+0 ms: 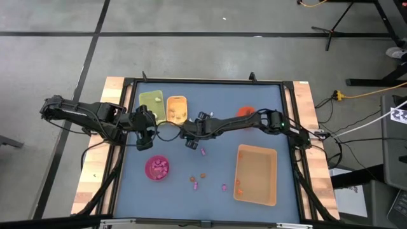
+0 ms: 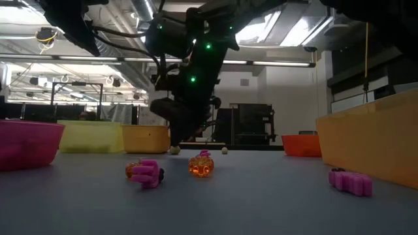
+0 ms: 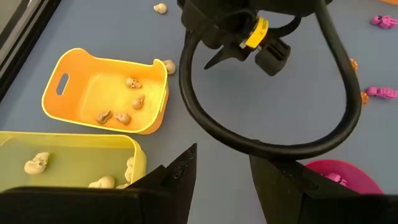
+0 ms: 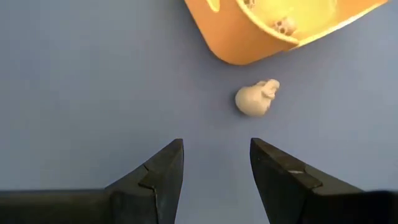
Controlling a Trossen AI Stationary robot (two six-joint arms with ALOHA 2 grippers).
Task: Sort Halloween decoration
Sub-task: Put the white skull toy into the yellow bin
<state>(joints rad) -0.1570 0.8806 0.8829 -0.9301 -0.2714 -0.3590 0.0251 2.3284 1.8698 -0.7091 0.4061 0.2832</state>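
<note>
On the blue bench (image 4: 74, 74), a cream-white skull trinket (image 4: 256, 99) is seen just beyond the open, empty right tool (image 4: 214, 168). It is rounded and lies beside the orange tray (image 4: 261, 31).

Green tray (image 1: 151, 102), 2 orange trays (image 1: 176, 108), pink bowl (image 1: 157, 168).

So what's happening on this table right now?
A two-armed robot is sorting small Halloween trinkets into trays and bowls. The right gripper is open over a cream skull lying on the mat just outside the orange tray, which already holds skulls. The left gripper hovers open near the green tray. Pink and orange trinkets lie loose on the mat.
</note>
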